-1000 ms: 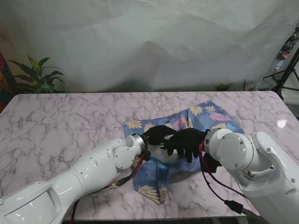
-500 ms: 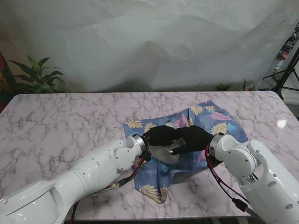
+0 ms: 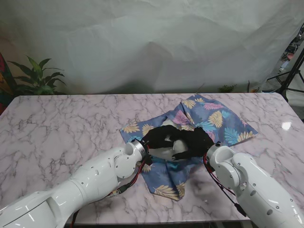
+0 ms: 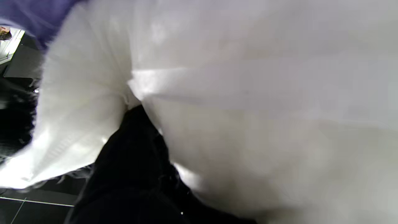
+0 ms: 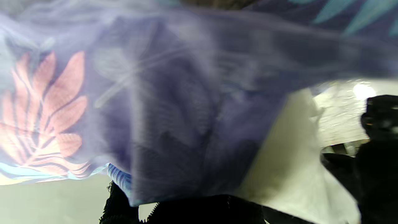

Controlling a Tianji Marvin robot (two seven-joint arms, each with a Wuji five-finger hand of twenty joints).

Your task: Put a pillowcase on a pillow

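1. Blue leaf-printed cotton, the pillowcase (image 3: 209, 124), is spread right of centre on the grey-veined marble table (image 3: 61, 128), its far part lying flat and its near part bunched around the two hands.
2. A small white fabric pillow (image 3: 167, 153) is seen only as a pale patch between the hands, at what appears to be the case's open mouth; most of it is covered.
3. The black-gloved left hand (image 3: 159, 137) is curled onto the pillow, and in the left wrist view white fabric is pressed against a dark finger (image 4: 136, 149), so it is judged to be holding the pillow.
4. The black-gloved right hand (image 3: 194, 141) is part open at the blue cloth just beside the pillow; the right wrist view shows the case draped across it, and the hand is judged to be at the pillowcase edge.
5. The step in hand is judged to be feeding the pillow into the mouth. It is best done with the edge by the right hand kept lifted and taut, while the pillow is pushed towards the far closed corner.
6. Bunched cloth near the opening is a likely snag and should be smoothed outward.
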